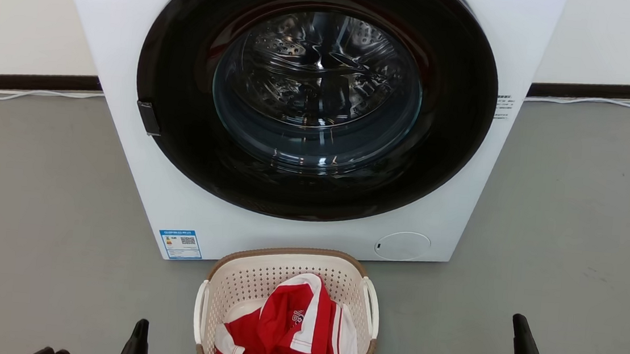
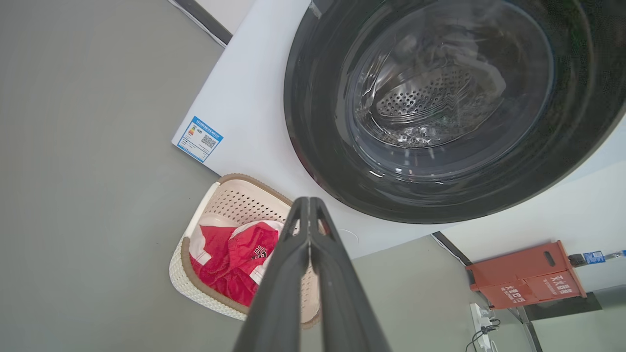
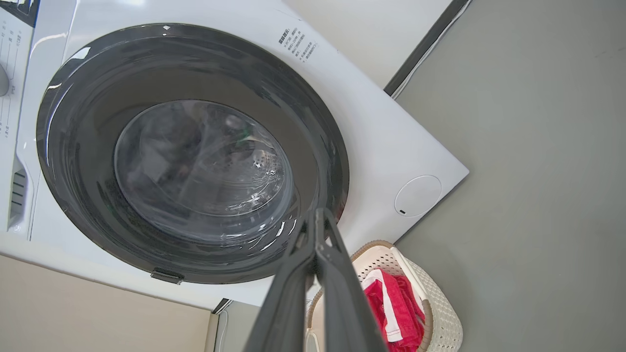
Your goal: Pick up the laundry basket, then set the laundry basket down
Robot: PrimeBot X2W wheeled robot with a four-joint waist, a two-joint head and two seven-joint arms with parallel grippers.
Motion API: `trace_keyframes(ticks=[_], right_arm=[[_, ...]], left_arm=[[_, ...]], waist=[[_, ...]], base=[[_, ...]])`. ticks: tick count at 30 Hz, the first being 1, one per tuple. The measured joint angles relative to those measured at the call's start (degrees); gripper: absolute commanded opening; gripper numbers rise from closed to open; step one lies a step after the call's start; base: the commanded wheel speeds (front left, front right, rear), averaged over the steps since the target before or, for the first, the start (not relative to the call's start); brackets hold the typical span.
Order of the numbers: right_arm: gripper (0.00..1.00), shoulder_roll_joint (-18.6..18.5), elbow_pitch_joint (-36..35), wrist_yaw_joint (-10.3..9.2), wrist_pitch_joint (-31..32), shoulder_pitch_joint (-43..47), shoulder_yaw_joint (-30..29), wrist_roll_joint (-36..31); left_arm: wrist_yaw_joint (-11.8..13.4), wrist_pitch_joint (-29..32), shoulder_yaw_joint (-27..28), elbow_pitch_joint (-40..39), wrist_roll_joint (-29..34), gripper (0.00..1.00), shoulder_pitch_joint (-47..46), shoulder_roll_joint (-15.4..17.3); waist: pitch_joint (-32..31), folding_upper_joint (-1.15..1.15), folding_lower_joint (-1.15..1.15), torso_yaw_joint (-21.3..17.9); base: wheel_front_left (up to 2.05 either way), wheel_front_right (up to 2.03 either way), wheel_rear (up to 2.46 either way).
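The laundry basket [image 1: 243, 276] stands on the grey floor just in front of the washing machine, cream-white and perforated with a brown rim and white loop handles, holding red-and-white clothing [image 1: 284, 334]. The basket [image 2: 234, 200] and the same basket [image 3: 440, 313] appear in both wrist views. My left gripper [image 1: 139, 327] sits at the lower left, to the left of the basket and apart from it. My right gripper [image 1: 520, 323] is at the lower right, well clear of it. The left gripper [image 2: 309, 201] and right gripper [image 3: 319, 212] both have their fingers pressed together, holding nothing.
A white front-loading washing machine [image 1: 203, 213] with a shut dark round door [image 1: 316, 97] rises directly behind the basket. Grey floor [image 1: 34, 187] spreads to both sides. An orange-red box [image 2: 523, 276] and a power strip [image 2: 481, 318] lie by the wall beside the machine.
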Motion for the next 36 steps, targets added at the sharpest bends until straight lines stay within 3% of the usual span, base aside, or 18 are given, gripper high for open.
trace_keyframes(ticks=[36], right_arm=[[0.00, -0.03, -0.49, 0.00, 5.79, -2.34, -2.57, 20.19]], left_arm=[[-4.03, 5.50, 2.83, 2.12, -22.54, 0.00, -5.41, -0.13]], waist=[[0.84, 0.00, 0.00, 0.60]], base=[[0.00, 0.00, 0.00]])
